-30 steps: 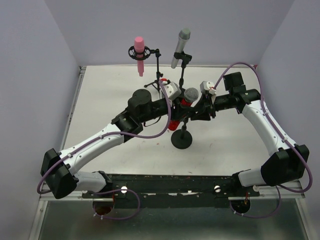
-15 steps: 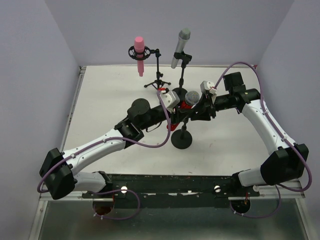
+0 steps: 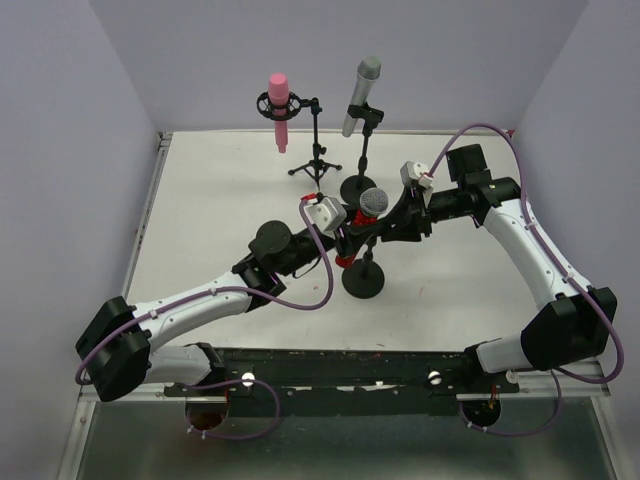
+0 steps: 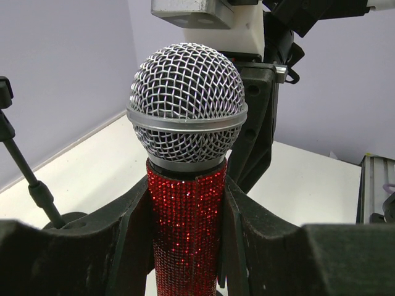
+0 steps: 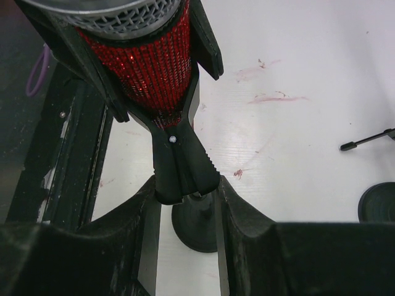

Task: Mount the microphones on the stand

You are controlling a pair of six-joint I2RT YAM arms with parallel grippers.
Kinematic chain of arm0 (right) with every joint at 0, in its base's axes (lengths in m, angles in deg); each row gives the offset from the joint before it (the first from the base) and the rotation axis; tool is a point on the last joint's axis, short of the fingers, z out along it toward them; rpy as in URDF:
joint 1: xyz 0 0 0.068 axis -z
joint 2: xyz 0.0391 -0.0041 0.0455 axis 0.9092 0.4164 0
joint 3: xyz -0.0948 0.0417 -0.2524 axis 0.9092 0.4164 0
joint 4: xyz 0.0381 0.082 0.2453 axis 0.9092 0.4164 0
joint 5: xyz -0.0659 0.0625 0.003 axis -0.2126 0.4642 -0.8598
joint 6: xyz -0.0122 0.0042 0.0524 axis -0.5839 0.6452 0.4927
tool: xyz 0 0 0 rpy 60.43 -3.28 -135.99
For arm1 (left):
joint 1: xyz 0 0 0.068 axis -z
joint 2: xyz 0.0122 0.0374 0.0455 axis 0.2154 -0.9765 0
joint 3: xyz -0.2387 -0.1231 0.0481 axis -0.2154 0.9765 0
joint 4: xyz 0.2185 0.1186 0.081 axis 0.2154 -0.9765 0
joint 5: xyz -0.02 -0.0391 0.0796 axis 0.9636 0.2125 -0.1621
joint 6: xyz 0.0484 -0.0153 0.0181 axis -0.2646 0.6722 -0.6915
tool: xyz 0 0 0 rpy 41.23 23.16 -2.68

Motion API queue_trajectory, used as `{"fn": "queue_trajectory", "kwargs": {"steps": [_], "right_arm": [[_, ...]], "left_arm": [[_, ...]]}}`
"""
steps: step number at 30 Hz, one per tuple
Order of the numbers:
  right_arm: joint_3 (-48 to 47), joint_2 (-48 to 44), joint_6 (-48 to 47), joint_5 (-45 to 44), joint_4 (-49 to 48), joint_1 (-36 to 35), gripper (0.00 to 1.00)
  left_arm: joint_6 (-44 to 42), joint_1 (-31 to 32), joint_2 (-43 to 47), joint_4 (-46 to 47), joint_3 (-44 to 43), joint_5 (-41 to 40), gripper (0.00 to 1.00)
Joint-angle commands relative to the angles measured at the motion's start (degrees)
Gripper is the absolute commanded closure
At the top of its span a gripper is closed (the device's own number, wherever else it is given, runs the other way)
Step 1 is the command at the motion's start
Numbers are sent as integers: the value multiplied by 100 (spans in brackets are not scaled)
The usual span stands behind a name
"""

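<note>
Red microphone (image 4: pixel 186 105) sits clamped inside the left hand (image 4: pixel 187 216); the right hand (image 5: pixel 185 206) grips the stand clip (image 5: pixel 180 161) beneath it. Three microphones, three stands (image 3: pixel 362 281).

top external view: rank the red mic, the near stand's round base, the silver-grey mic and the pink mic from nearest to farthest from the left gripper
1. red microphone, centre, gripped in the fingers of the left gripper.
2. round base of the near stand, just below it.
3. silver-grey microphone, back centre.
4. pink microphone, back left.
</note>
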Motion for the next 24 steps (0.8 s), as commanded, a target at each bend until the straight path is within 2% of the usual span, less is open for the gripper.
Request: {"fn": "queue_trajectory", "kwargs": {"steps": [1, 6, 10, 16, 19, 22, 24], "right_arm": [[23, 77, 232, 317, 289, -66, 81], [23, 60, 285, 317, 272, -66, 77], [58, 33, 320, 335, 245, -66, 63], [49, -20, 355, 344, 228, -66, 32], [84, -37, 346, 361, 228, -66, 23], [102, -64, 338, 361, 210, -66, 18], [111, -81, 303, 361, 237, -74, 15]], "left_arm": [[177, 55, -1, 292, 92, -211, 100], [160, 55, -28, 292, 30, -203, 100], [177, 55, -19, 275, 30, -203, 100], [195, 55, 51, 213, 74, -255, 100], [195, 55, 95, 134, 65, -282, 99], [230, 55, 131, -15, 4, -308, 93], [265, 55, 139, -129, -40, -326, 80]]}}
